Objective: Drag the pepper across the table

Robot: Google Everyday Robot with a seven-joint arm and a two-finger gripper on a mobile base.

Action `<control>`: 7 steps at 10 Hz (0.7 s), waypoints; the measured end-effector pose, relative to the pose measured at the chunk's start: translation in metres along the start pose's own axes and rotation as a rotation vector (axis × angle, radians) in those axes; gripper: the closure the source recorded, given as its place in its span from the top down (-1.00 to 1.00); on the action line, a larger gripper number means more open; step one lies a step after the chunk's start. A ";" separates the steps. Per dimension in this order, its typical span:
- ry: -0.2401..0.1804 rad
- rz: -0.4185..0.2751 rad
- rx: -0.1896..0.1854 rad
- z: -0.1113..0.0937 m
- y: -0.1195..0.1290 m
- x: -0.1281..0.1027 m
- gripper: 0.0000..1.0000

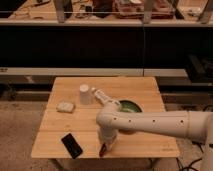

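The pepper [102, 150] shows as a small dark-red sliver on the light wooden table [145, 90], near its front edge. My gripper [106, 145] points down right over it and is shut on it, hiding most of the pepper. The white arm reaches in from the right, over the front of the table.
A black phone [72, 145] lies just left of the gripper near the front edge. A green bowl [129, 107] sits behind the arm at centre right. A white cup [85, 94] and a white block [65, 106] stand at the back left.
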 end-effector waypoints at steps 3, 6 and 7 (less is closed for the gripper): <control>-0.018 0.038 0.024 0.000 0.004 0.004 -0.41; -0.011 0.061 0.034 -0.001 0.012 0.015 -0.41; -0.005 0.068 0.034 -0.002 0.016 0.019 -0.41</control>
